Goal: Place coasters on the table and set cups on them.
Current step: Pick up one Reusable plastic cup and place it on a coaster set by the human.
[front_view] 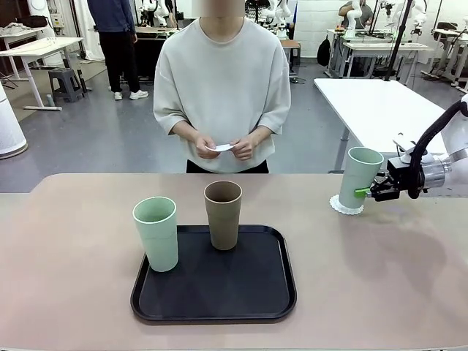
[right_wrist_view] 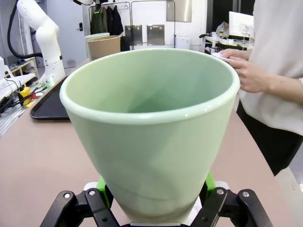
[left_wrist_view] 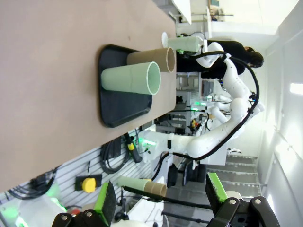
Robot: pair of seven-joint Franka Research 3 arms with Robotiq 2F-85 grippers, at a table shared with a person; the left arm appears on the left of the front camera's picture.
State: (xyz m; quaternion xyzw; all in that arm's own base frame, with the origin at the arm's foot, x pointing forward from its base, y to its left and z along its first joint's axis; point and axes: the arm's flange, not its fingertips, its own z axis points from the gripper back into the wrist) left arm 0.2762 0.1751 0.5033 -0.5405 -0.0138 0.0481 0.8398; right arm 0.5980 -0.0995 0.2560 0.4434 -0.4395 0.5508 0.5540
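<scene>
One mint cup and the brown cup are seen on the tray. Farther right, the second mint cup is clamped low on its wall by the right gripper, over a coaster (contact cannot be judged). It should be centred and lowered upright before release.

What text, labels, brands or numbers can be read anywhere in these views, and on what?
No readable text anywhere.
Plain, no print: nearer mint green cup on the black tray, brown cup, gripped mint green cup in the right gripper, white coaster under it.
Too small to tell: white disc held by the person.
Blurred, unreadable: white patch on the far wall, left wrist view.
</scene>
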